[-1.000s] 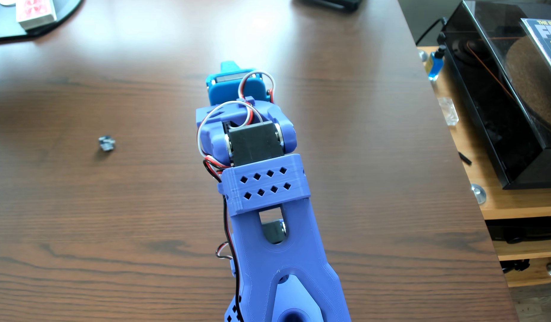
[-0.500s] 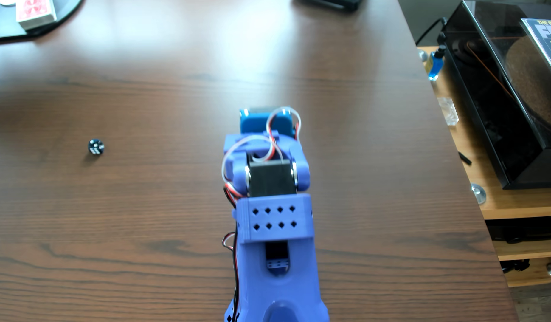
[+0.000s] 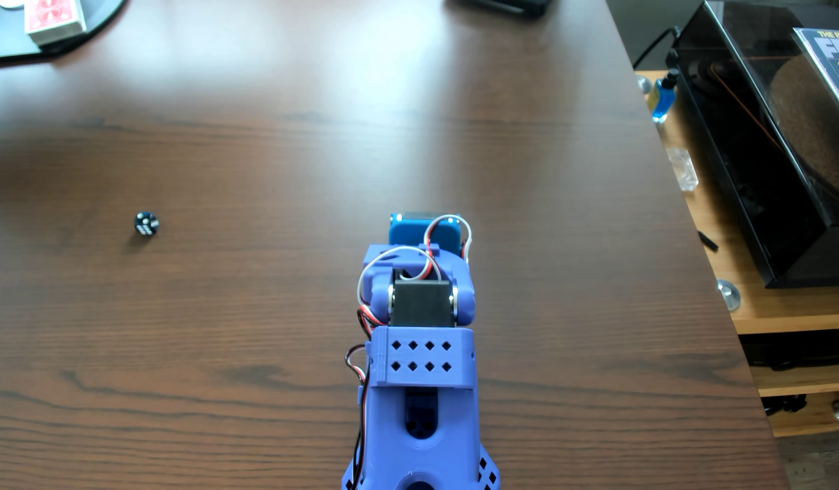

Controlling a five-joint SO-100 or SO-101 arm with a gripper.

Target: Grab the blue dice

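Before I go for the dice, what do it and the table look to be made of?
The dice: probably hard plastic, dark navy, glossy, judging by the bright glints on its rounded corners and the white pips. The table: dark brown wood or wood-look laminate, I can't tell which; the grain lines are plain, and its smooth semi-gloss finish mirrors the window light. The claw's fingers are hidden behind the arm.
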